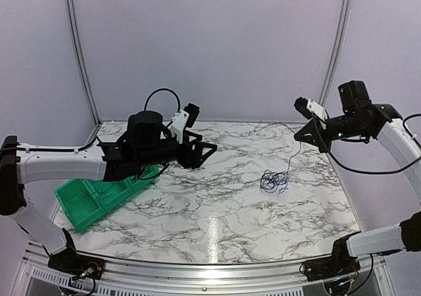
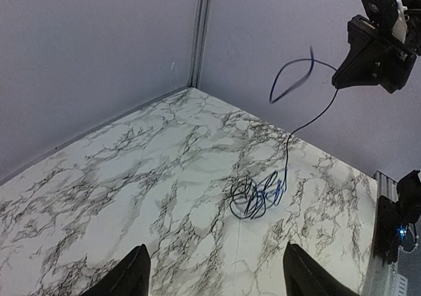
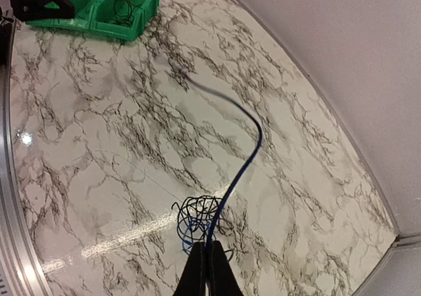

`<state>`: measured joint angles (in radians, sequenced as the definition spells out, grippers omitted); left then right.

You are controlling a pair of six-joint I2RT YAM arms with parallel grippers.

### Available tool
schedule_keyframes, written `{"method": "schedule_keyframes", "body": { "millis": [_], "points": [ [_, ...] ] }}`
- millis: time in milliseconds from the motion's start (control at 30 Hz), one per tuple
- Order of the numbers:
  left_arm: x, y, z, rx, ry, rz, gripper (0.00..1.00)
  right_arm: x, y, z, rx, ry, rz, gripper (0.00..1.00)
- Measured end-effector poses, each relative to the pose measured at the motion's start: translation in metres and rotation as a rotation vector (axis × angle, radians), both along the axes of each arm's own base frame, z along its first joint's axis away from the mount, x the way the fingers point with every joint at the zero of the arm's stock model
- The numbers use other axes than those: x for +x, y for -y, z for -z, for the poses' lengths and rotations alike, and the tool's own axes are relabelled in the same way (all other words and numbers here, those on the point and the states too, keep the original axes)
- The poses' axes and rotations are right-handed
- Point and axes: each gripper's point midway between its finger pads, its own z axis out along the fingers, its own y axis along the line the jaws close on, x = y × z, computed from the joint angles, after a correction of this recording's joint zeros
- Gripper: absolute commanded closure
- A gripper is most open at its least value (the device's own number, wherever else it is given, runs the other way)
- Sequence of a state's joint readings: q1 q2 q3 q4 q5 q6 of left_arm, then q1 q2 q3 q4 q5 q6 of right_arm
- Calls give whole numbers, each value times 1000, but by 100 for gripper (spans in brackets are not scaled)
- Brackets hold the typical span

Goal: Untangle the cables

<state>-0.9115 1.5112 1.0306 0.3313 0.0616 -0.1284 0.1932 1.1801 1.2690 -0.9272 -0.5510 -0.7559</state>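
One heap of cables (image 1: 273, 181) lies on the marble table (image 1: 197, 210), right of centre in the top view: mostly black loops, with some blue among them. The rest of the bundle looks knotted and flat on the surface.

Lifted strand (image 3: 247, 158): blue in the right wrist view. It leaves the heap and runs up, a little toward the upper right of the top view, to the right gripper (image 1: 299, 137). The free end curls past the claw and blurs in mid-air.

Right gripper: fingers pressed together on that strand, with no gap showing between them in its own wrist view. It hangs above the heap, so the strand's long axis is close to vertical.

Left gripper (image 2: 216, 248): fingers wide apart, nothing between them. In the top view it sits left of centre, well apart from the heap and pointing toward it. In its own view the heap lies ahead, near mid-frame.

Judgement: the right arm is nearer and already has the line. Any pull goes up and away along the strand, while the heap needs pinning from the left.

Green bin (image 1: 85, 200) at lower left, partly under the left arm.
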Motion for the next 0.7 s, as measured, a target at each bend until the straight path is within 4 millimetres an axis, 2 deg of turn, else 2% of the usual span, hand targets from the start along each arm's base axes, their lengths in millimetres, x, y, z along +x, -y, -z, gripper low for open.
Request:
{"method": "schedule_keyframes", "body": {
  "millis": [100, 300, 433, 567, 700],
  "points": [
    [-8, 28, -16, -30, 42, 37, 28, -1, -13, -31, 66, 26, -62, 100],
    [-18, 77, -41, -110, 112, 59, 28, 1, -36, -58, 164, 3, -151, 100],
    [-18, 113, -43, -159, 138, 82, 29, -3, -50, -83, 236, 14, -207, 100],
    [-12, 153, -26, -178, 148, 100, 33, -10, -58, -107, 296, 35, -244, 100],
    [2, 182, 14, -165, 114, 52, 33, -16, -63, -147, 364, 85, -282, 100]
  ]
}}
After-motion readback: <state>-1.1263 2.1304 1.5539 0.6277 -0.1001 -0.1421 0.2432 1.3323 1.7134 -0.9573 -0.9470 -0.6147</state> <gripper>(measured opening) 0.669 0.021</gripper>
